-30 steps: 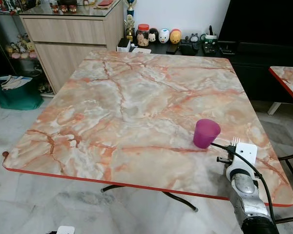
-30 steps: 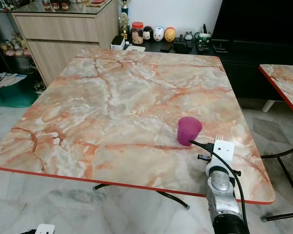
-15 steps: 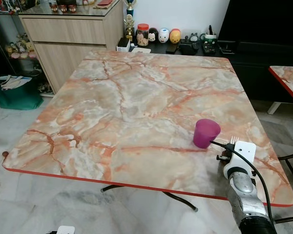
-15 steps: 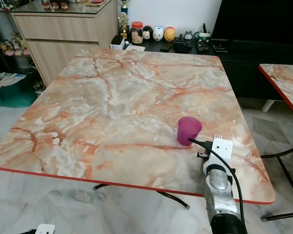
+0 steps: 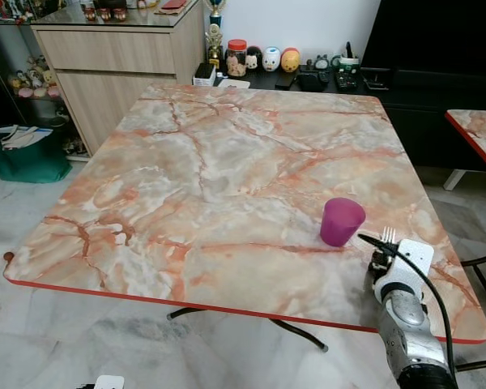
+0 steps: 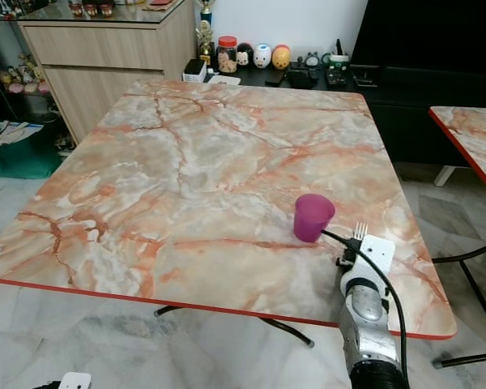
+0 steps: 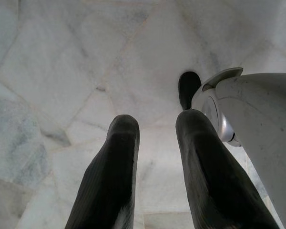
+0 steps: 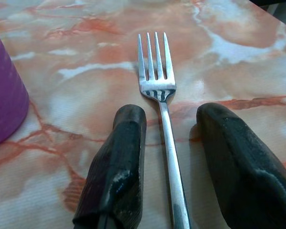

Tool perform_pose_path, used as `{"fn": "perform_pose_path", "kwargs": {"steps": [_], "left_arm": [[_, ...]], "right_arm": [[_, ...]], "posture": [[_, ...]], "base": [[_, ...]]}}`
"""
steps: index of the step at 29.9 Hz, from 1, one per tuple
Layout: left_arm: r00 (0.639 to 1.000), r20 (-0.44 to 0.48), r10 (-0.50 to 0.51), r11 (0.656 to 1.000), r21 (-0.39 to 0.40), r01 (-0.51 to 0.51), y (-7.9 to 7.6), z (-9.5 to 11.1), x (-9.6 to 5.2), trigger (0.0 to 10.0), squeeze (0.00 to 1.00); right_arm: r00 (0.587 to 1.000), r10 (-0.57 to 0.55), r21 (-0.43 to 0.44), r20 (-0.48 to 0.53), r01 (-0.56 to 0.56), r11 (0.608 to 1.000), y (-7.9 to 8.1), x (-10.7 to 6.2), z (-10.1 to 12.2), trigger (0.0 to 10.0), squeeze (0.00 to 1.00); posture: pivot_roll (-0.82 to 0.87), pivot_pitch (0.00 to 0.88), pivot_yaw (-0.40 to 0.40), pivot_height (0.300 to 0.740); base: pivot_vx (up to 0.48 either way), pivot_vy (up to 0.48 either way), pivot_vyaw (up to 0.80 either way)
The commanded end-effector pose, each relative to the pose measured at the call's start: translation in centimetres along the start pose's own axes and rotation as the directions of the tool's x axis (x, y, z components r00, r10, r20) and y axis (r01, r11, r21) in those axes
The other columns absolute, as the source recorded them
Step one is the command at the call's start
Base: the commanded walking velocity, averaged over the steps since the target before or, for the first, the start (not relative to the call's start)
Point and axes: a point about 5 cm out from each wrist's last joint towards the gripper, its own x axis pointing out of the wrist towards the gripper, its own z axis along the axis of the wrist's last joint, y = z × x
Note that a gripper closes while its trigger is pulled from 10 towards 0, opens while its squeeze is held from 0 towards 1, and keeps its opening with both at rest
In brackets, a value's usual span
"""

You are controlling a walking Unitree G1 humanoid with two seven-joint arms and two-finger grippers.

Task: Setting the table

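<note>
A purple cup [image 5: 342, 221] stands upright on the marble-patterned table [image 5: 227, 162], toward its near right corner. Just right of the cup, a silver fork [image 8: 156, 76] lies on the tabletop with its tines pointing away from me. My right gripper [image 8: 169, 117] is low over the table and open. One black finger sits on each side of the fork's handle, and neither touches it. The fork's tines [image 5: 387, 236] stick out past my right wrist in the eye views. My left gripper [image 7: 155, 124] hangs open over the pale marble floor.
A wooden cabinet [image 5: 121, 57] stands behind the table at the left, with a teal bin [image 5: 28, 154] beside it. A dark low console [image 5: 324, 79] holds small figurines. A second marble table [image 5: 478, 134] is at the far right.
My right wrist has shifted slightly to the right and turned a little. The cup and fork stay in place.
</note>
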Motion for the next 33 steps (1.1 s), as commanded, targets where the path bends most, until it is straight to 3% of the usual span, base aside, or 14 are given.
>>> {"fn": "perform_pose_path", "kwargs": {"steps": [1, 3, 4, 5, 6, 21, 22, 23, 33], "left_arm": [[1.0, -0.014, -0.005, 1.0, 0.004, 0.005, -0.2, -0.2, 0.0, 10.0, 0.0], [1.0, -0.013, -0.005, 1.0, 0.002, 0.005, -0.2, -0.2, 0.0, 10.0, 0.0], [1.0, -0.013, -0.004, 1.0, 0.003, 0.004, -0.2, -0.2, 0.0, 10.0, 0.0], [1.0, -0.013, -0.003, 1.0, 0.003, 0.003, -0.2, -0.2, 0.0, 10.0, 0.0], [1.0, -0.013, -0.003, 1.0, 0.003, 0.003, -0.2, -0.2, 0.0, 10.0, 0.0], [1.0, -0.014, 0.003, 1.0, -0.004, -0.003, -0.1, -0.2, 0.0, 10.0, 0.0], [1.0, -0.014, 0.002, 1.0, -0.003, -0.002, -0.1, -0.2, 0.0, 10.0, 0.0], [1.0, -0.014, 0.001, 1.0, -0.002, -0.001, -0.1, -0.1, 0.0, 10.0, 0.0], [1.0, -0.014, -0.001, 1.0, 0.006, 0.001, -0.1, -0.1, 0.0, 10.0, 0.0]], "right_arm": [[1.0, 0.006, 0.022, 0.003, -0.006, 1.0, -0.1, 0.0, 0.1, 10.0, 0.0], [1.0, 0.018, 0.027, 0.014, -0.018, 0.999, 0.1, 0.0, 0.5, 10.0, 0.0], [0.999, 0.029, 0.038, 0.014, -0.029, 0.999, 0.2, 0.0, 0.5, 10.0, 0.76], [0.999, 0.035, 0.044, 0.013, -0.036, 0.998, 0.3, 0.0, 0.6, 10.0, 0.76], [0.999, 0.045, 0.042, 0.014, -0.045, 0.998, 0.4, 0.1, 0.7, 10.0, 1.0], [0.996, 0.078, -0.003, 0.031, -0.078, 0.997, 1.2, 0.2, 1.3, 10.0, 1.0], [0.996, 0.081, -0.009, 0.027, -0.08, 0.997, 1.2, 0.1, 1.1, 10.0, 0.11], [0.996, 0.081, -0.012, 0.021, -0.081, 0.997, 1.3, 0.1, 1.0, 10.0, 0.0], [0.997, 0.071, -0.037, -0.033, -0.073, 0.997, 0.9, 0.0, 0.1, 10.0, 0.0]], "posture": [[0.06, 0.0, -0.038, 0.715], [0.07, 0.0, -0.038, 0.715], [0.07, 0.0, -0.039, 0.715], [0.07, 0.0, -0.039, 0.715], [0.07, 0.0, -0.04, 0.715], [0.07, 0.0, -0.036, 0.715], [0.06, 0.0, -0.035, 0.715], [0.06, 0.0, -0.033, 0.715], [0.06, 0.0, -0.03, 0.715]], "base": [[0.0, 0.0, 0.0], [0.0, 0.0, 0.0], [0.0, 0.0, 0.0], [0.0, 0.0, 0.0], [0.0, 0.0, 0.0], [0.0, 0.0, 0.0], [0.0, 0.0, 0.0], [0.0, 0.0, 0.0], [0.0, 0.0, 0.0]]}}
